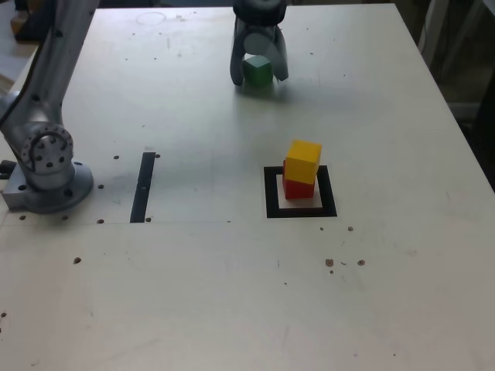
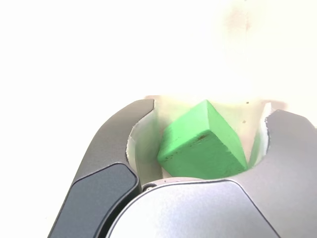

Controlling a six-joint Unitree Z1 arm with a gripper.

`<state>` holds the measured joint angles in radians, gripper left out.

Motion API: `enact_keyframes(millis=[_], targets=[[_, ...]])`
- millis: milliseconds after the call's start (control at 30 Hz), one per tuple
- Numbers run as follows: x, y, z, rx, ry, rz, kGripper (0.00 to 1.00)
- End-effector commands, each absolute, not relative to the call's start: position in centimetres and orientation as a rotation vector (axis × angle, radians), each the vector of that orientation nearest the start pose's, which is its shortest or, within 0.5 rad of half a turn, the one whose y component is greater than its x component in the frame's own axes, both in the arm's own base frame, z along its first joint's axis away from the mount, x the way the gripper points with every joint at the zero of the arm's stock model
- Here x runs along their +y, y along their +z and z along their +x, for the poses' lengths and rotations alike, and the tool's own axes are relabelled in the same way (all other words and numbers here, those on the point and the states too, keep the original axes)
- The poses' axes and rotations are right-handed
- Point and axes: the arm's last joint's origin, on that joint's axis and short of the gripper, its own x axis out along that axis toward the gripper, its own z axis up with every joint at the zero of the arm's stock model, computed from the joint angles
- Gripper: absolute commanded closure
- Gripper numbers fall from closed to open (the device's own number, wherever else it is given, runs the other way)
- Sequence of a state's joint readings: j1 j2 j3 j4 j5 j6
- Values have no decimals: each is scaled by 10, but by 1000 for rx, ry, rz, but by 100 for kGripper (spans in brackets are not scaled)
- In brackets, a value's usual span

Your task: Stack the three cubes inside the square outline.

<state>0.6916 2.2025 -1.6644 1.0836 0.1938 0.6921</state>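
claw (image 2: 211, 105) apart around green cube (image 2: 203, 148), pale speckled tabletop (image 1: 178, 294), yellow cube (image 1: 304, 161) atop red cube (image 1: 298, 189), dim room beyond (image 1: 458, 69)

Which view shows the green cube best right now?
The wrist view: the green cube is large there, several faces visible between the fingers. The exterior view shows it small and distant, partly shaded between the same fingers.
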Motion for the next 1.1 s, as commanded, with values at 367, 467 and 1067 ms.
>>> enact_keyframes(millis=[367,467,1067], targets=[[260,236,312,1686,88,113,72],[250,258,313,1674,78,136,72],[122,347,320,1594,-22,326,72]])
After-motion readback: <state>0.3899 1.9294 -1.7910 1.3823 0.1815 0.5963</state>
